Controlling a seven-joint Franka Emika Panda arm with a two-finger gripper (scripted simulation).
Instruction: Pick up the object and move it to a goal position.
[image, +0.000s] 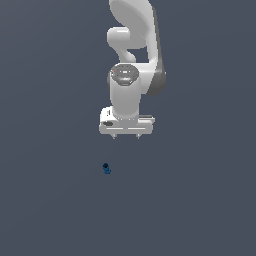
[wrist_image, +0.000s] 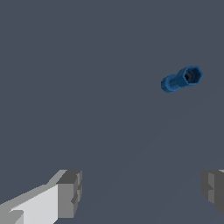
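The object (image: 106, 168) is a tiny dark-blue lumpy thing with a darker top, lying on the grey floor. In the wrist view it (wrist_image: 181, 79) shows as a short blue piece with a hexagonal dark end. My white gripper (image: 126, 136) hangs from the arm above the floor, with the object a little toward the exterior view's left of it and nearer the camera. The jaws stand wide apart and hold nothing. In the wrist view the two grey fingertips (wrist_image: 70, 194) show with a wide gap between them, and the object lies apart from them.
A flat, plain grey floor (image: 200, 200) fills both views. The white arm (image: 131, 45) rises behind the gripper. No other object shows.
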